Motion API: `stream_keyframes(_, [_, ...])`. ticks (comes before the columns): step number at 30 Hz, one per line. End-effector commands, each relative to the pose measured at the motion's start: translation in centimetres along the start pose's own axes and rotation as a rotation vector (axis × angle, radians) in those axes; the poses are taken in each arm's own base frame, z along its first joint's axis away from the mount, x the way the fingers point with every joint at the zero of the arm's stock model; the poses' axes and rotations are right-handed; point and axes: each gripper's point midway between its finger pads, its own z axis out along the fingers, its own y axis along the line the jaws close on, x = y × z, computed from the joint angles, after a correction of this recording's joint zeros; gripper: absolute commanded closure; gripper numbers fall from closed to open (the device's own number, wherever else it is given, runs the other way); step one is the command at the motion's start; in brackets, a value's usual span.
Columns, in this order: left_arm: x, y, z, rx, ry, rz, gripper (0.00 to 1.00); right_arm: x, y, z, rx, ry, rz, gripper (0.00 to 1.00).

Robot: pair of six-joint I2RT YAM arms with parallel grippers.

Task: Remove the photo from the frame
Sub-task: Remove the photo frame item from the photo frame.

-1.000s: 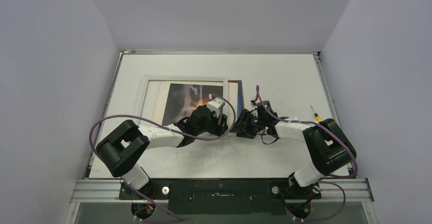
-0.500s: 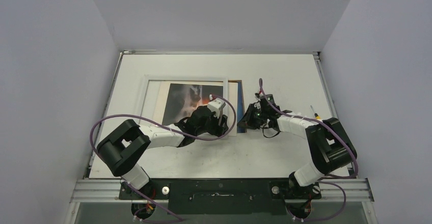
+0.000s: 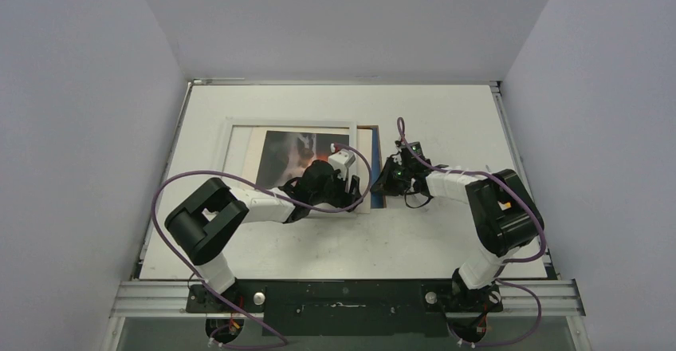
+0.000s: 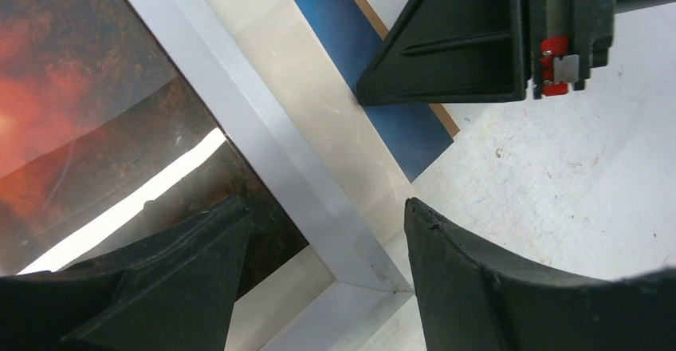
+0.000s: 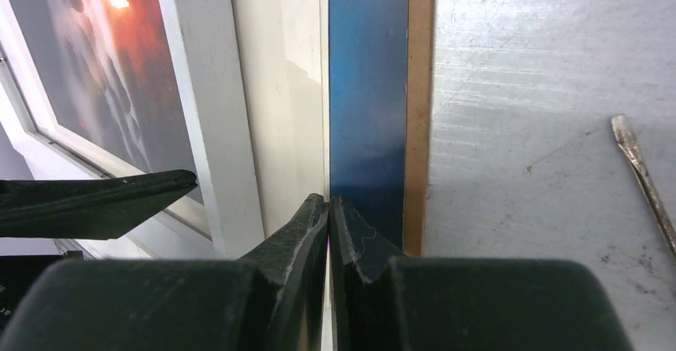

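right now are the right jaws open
No, the right jaws press together where the cream sheet meets the blue strip.

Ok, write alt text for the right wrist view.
The right gripper is shut, fingertips meeting over the seam between a cream sheet and a blue strip. Left of them lie the white frame and the photo with its orange glow; the table lies right.
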Motion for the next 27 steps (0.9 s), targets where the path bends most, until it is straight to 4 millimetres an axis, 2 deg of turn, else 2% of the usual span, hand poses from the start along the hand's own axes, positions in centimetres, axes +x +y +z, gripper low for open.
stream_keyframes(1, [-2.6, -2.1, 0.7, 0.095, -0.056, 0.006, 0.32, -0.9, -0.2, 0.8, 0.010, -0.029, -0.030, 0.95])
stream_keyframes(7, [-1.5, -3.2, 1.7, 0.162, 0.013, 0.006, 0.33, 0.5, 0.7, 1.5, -0.040, 0.008, -0.008, 0.95])
stream_keyframes(15, [-1.2, -3.2, 1.9, 0.167, 0.028, 0.001, 0.34, 1.7, 2.7, 1.6, -0.131, 0.042, 0.015, 0.94])
stream_keyframes(17, [-1.1, -3.3, 1.9, 0.168, 0.030, 0.002, 0.34, 1.4, 2.9, 1.3, -0.136, 0.034, 0.013, 0.92])
stream_keyframes(22, [-1.1, -2.9, 1.6, 0.141, 0.025, 0.022, 0.34, -0.1, 2.4, -0.6, -0.100, -0.018, -0.011, 0.78])
stream_keyframes(27, [-1.3, -2.7, 1.3, 0.116, 0.011, 0.037, 0.34, 0.1, 1.6, -2.8, -0.079, -0.031, -0.015, 0.70])
